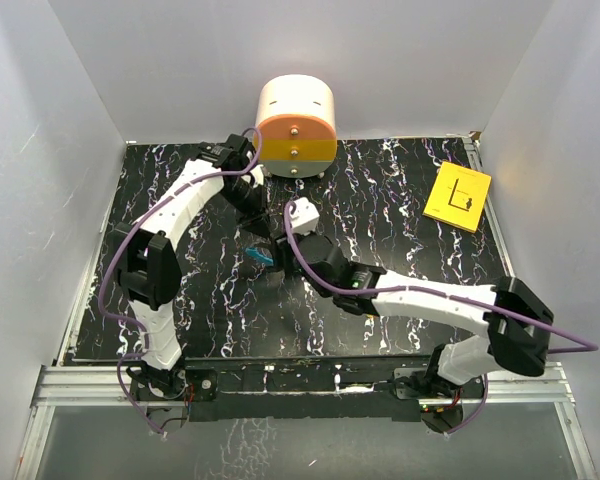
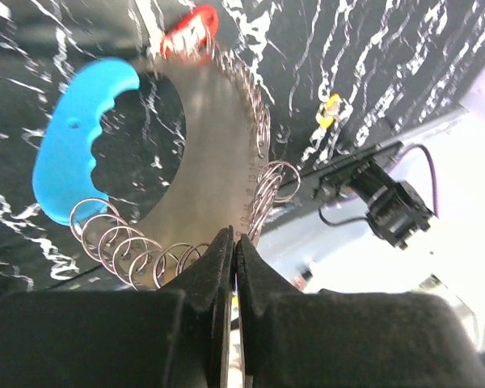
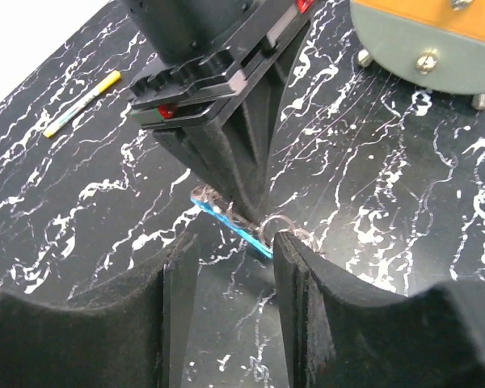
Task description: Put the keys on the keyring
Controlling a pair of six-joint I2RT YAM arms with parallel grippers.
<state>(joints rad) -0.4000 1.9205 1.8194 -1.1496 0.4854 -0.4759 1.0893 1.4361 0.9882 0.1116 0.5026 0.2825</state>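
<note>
Pinching keyring (image 2: 267,182) firm w/ left hand (image 2: 234,239), best ease spread right hand (image 3: 233,255) onto blue key (image 3: 226,217) w/o twisting it.

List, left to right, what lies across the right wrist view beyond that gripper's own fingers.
First the yellow pen → the left gripper, pinching the blue-handled keyring → the orange-and-grey drum.
</note>
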